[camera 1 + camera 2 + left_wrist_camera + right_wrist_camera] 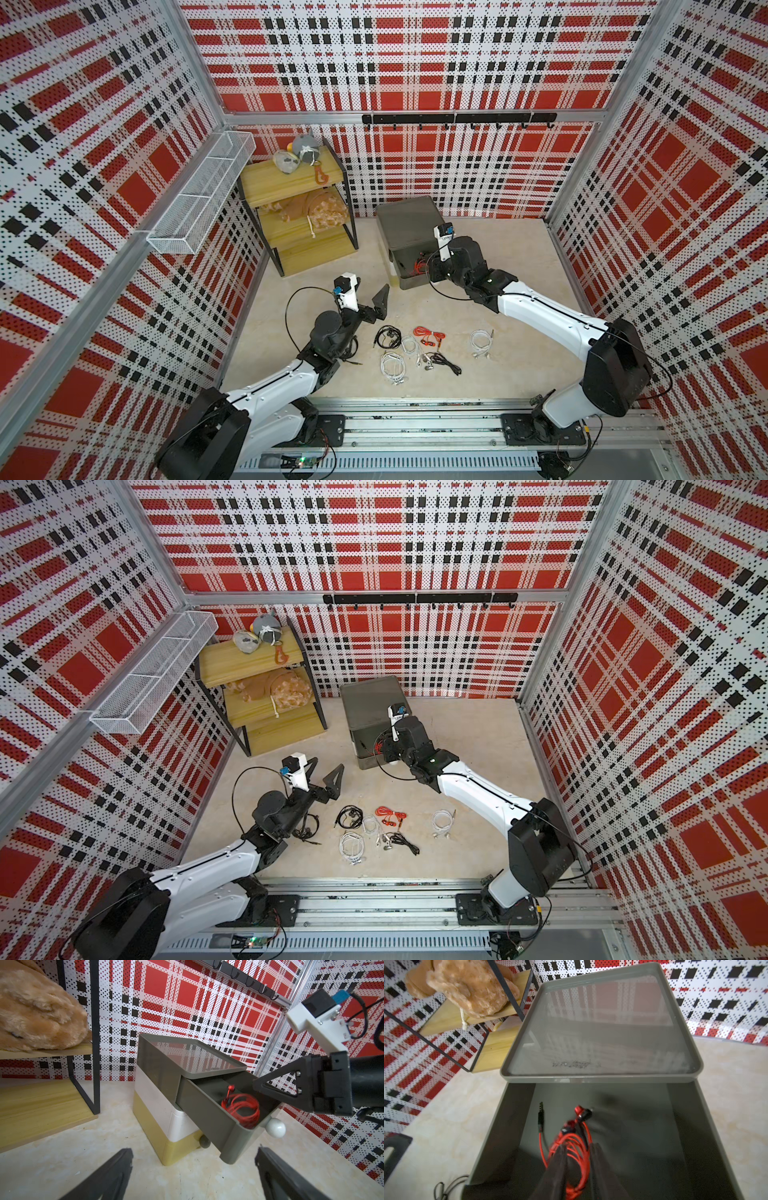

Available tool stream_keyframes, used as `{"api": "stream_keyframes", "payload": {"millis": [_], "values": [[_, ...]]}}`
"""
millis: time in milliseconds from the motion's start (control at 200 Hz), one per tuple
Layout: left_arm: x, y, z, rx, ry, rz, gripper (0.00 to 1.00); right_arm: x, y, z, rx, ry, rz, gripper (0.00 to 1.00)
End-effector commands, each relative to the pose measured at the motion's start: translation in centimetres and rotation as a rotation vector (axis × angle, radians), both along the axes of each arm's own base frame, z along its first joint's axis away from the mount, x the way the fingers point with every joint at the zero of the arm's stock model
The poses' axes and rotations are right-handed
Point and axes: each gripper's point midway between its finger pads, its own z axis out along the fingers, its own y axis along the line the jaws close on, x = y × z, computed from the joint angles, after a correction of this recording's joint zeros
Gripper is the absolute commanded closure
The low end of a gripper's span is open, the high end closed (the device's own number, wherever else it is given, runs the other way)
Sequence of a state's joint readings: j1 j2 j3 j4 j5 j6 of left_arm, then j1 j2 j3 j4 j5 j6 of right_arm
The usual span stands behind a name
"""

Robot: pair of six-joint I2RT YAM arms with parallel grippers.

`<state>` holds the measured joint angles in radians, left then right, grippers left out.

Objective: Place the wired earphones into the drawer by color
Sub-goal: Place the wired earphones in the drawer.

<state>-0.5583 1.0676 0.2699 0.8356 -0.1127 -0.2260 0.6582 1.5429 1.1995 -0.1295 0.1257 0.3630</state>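
Your right gripper (578,1146) hung inside the open top drawer (506,1126) of the three-tier drawer unit (153,1095), which stood near the middle of the table's (519,374) far edge. Its fingers (558,1167) were narrowly parted, with loops of the red earphones (243,1105) running between them. The gap was wider than the cable, and in the left wrist view the coil lay on the drawer floor close to the front wall with the white knob (275,1127) — not pinched, as far as you could see. In the right wrist view the red earbuds were blurred and the plug lay just beside them.

Your left gripper (322,771) hovered over the table on the unit's left-edge side, its fingers (112,1174) spread wide and holding nothing.

The other earphones lay loose between the table's middle and its near edge. A black bundle (387,336) and a second red bundle (428,334) lay farthest from the near edge, with a white bundle (409,345) between them. A second white bundle (392,365) and a dark bundle with silver buds (444,360) lay nearer that edge. A lone white bundle (481,341) sat apart toward the right edge, and one more black bundle (305,831) lay partly under your left arm.
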Motion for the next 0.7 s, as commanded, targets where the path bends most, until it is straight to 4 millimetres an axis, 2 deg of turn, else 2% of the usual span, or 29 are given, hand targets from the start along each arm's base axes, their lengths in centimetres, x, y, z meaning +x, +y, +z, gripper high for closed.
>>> {"api": "stream_keyframes", "payload": {"millis": [0, 145, 366, 501, 621, 696], "values": [[-0.4, -0.2, 0.2, 0.009, -0.013, -0.014, 0.01, -0.3, -0.3, 2.4, 0.013, -0.035, -0.009, 0.59], [-0.5, -0.4, 0.3, 0.012, -0.017, -0.021, 0.01, -1.8, -1.8, 3.0, 0.009, -0.048, -0.019, 0.48], [-0.7, -0.9, 0.3, 0.026, -0.02, -0.041, 0.01, -5.2, -4.7, 2.5, 0.006, -0.046, -0.03, 0.41], [-0.9, -1.6, 0.6, 0.039, -0.028, -0.067, 0.01, -7.7, -6.4, 1.0, 0.004, -0.038, -0.019, 0.38], [-1.2, -2.6, 0.4, 0.05, -0.022, -0.11, 0.01, -9.9, -7.5, -1.0, -0.005, -0.022, 0.016, 0.32], [-1.4, -3.5, -0.1, 0.057, -0.005, -0.145, 0.01, -11.2, -8.0, -2.4, -0.013, -0.004, 0.038, 0.31]]}}
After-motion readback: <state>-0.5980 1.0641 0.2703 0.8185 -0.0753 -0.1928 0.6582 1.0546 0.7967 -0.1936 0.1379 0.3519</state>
